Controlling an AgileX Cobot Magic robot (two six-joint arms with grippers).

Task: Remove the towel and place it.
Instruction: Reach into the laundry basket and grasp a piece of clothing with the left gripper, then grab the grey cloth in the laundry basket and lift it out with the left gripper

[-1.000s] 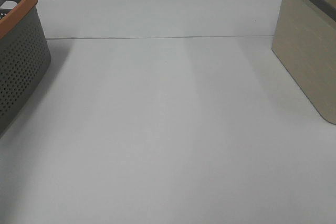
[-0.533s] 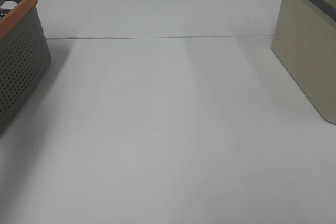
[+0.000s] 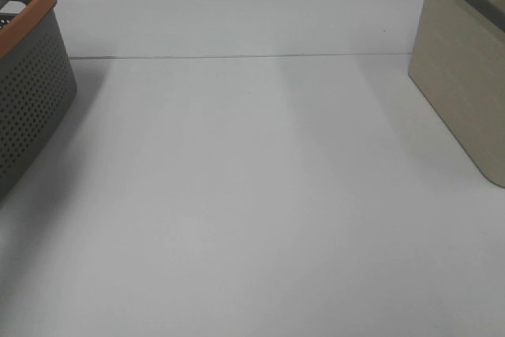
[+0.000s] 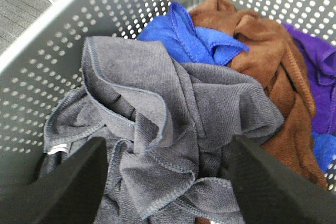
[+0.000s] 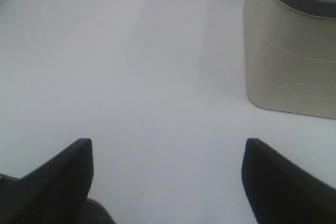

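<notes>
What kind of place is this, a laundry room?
Probably a lab bench set up for laundry sorting, not a home: a plain white table, a perforated grey basket holding the dark grey towel among coloured cloths, and a beige bin.

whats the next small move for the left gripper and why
Probably lower the left gripper straight down onto the grey towel: its jaws are open and straddle the crumpled top folds in the basket, not yet gripping.
</notes>
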